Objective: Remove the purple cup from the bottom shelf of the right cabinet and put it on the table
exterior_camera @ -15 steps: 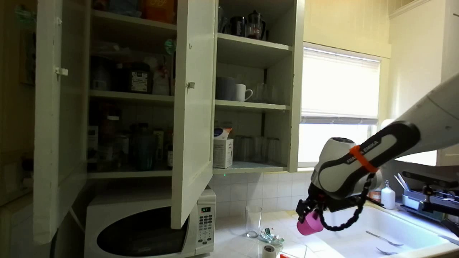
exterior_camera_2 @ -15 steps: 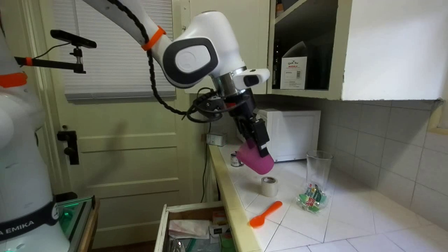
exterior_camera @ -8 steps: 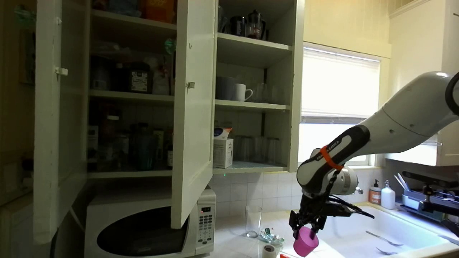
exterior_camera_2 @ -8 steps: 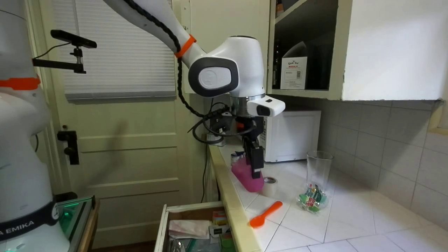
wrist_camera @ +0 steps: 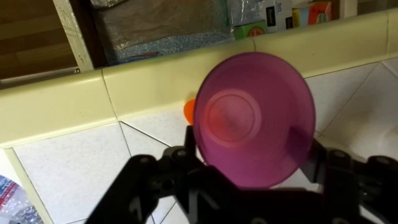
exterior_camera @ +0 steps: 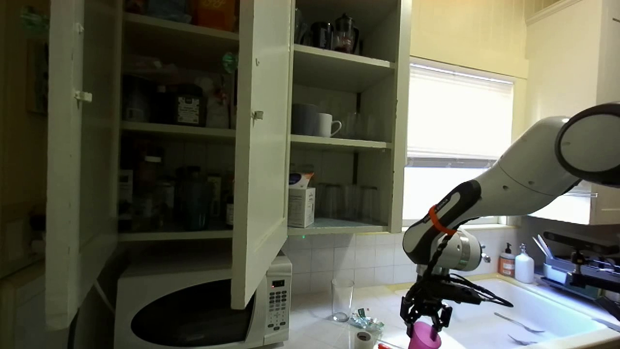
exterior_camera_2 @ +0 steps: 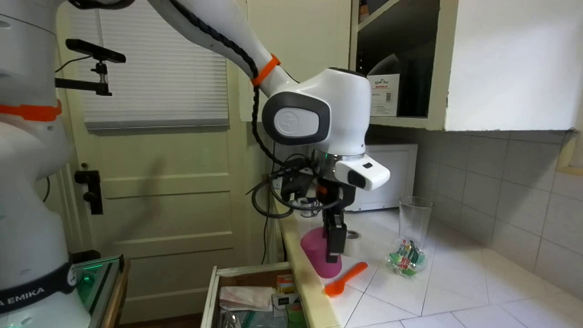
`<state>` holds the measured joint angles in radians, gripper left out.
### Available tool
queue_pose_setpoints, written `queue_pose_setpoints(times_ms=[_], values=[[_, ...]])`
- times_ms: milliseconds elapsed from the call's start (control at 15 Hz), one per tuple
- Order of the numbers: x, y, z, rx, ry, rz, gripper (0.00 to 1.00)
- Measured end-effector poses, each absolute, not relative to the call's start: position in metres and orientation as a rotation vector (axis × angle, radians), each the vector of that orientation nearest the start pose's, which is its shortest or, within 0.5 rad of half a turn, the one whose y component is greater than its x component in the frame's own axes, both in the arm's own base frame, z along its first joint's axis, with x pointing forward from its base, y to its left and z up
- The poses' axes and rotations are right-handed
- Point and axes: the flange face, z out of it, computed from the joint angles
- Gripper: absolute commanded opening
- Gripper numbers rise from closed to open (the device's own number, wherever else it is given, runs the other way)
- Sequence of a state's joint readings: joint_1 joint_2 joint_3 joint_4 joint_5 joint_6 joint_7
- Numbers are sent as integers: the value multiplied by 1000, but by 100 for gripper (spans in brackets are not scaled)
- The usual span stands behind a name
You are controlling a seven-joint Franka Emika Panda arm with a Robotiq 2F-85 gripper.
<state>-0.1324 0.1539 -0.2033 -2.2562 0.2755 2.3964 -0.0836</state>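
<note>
The purple cup (exterior_camera: 424,337) is between the fingers of my gripper (exterior_camera_2: 334,257), which is shut on its sides. In the wrist view the cup (wrist_camera: 258,124) is mouth toward the camera, a finger on either side. In an exterior view the cup (exterior_camera_2: 315,255) is somewhat tilted, low over the pale tiled table (exterior_camera_2: 455,284) near its yellow front edge. I cannot tell whether its base touches the tiles. The right cabinet (exterior_camera: 398,121) is open; its bottom shelf (exterior_camera: 348,226) holds several clear glasses and a white box.
An orange spoon (exterior_camera_2: 346,279) lies by the cup, partly behind it in the wrist view. A tape roll (exterior_camera_2: 353,243), a tall glass (exterior_camera_2: 415,218) and a candy bag (exterior_camera_2: 406,259) stand nearby. An open drawer (exterior_camera_2: 212,296) juts below the edge. The sink (exterior_camera: 576,315) lies beyond.
My gripper has carried the cup downward toward the table and the front edge. The wrist has turned to point more straight down, and the cup is less tilted.
</note>
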Motion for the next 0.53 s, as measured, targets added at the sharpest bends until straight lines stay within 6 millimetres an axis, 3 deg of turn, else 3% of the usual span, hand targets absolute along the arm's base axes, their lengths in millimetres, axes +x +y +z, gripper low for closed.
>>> queue_pose_setpoints(times_ms=[533], values=[[537, -222, 273, -2873, 770, -23, 49]])
